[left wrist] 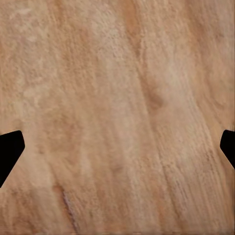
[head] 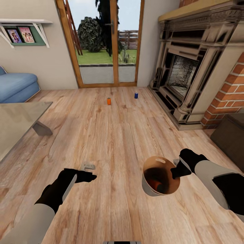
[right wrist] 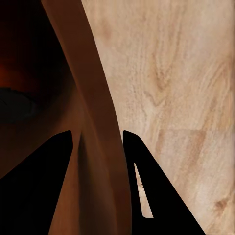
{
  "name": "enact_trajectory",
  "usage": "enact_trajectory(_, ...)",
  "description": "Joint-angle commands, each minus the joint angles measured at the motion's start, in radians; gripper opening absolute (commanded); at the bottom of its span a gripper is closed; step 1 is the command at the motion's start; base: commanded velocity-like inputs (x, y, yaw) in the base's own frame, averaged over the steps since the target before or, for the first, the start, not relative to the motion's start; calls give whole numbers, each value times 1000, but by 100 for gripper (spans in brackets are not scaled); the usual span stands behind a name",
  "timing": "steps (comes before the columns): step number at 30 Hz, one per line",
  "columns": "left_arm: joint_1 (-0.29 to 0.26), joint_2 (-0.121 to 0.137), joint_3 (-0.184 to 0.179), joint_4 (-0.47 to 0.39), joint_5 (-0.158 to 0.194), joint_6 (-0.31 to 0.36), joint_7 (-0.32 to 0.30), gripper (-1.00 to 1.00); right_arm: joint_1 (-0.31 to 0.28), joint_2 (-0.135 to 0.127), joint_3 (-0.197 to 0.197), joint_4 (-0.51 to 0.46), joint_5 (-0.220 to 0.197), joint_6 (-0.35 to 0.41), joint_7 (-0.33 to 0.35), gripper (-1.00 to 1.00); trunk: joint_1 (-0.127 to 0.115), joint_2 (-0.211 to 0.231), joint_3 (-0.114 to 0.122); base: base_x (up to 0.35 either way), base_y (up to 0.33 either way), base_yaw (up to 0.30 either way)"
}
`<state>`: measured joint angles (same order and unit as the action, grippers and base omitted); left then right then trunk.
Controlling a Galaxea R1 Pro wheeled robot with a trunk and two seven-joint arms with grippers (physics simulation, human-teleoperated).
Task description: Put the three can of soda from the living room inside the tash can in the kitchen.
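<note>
The right end effector (head: 177, 168) gripped the bin (head: 148, 188) rim at lower right; the left end effector (left wrist: 117, 147) stood wide, empty.

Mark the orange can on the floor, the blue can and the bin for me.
orange can (head: 108, 101): head view, middle of its side, on the floor by the glass doors.
blue can (head: 136, 95): head view, middle of its body.
bin (head: 146, 184): head view, grey outer wall, left side.

Plank floor (head: 112, 135), blue sofa (head: 17, 86) — brick fireplace (head: 189, 74), glass doors (head: 105, 44).
</note>
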<state>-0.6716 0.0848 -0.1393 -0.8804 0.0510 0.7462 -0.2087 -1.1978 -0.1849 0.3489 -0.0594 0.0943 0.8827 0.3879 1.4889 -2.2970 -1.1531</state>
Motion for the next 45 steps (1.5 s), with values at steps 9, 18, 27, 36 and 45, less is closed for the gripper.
enact_trajectory(9, -1, -4, 0, -2, 3, 23, 0, 100, 35, -2, -27, 1, -18, -1, -1, -100, 0, 0, 0, 30, 3, 0)
enact_trajectory(18, -2, -5, 1, -2, 2, 31, 0, 100, 47, -3, -28, 1, -18, -1, -1, -100, 0, 0, 0, 249, 93, 0)
enact_trajectory(27, -2, -6, 1, 0, 1, 33, 0, 100, 72, -5, -54, 1, -18, -4, -2, -100, 0, 0, 0, 311, 138, 0)
enact_trajectory(36, -2, -7, 1, 0, -1, 35, 0, 100, 87, -10, -71, 3, -18, -4, -3, -100, 0, 0, 0, 313, 140, 0)
enact_trajectory(45, -2, -7, -1, 0, -6, 37, 1, 100, 113, -14, -86, 1, -18, -6, -1, -100, 0, 0, 0, 313, 140, 0)
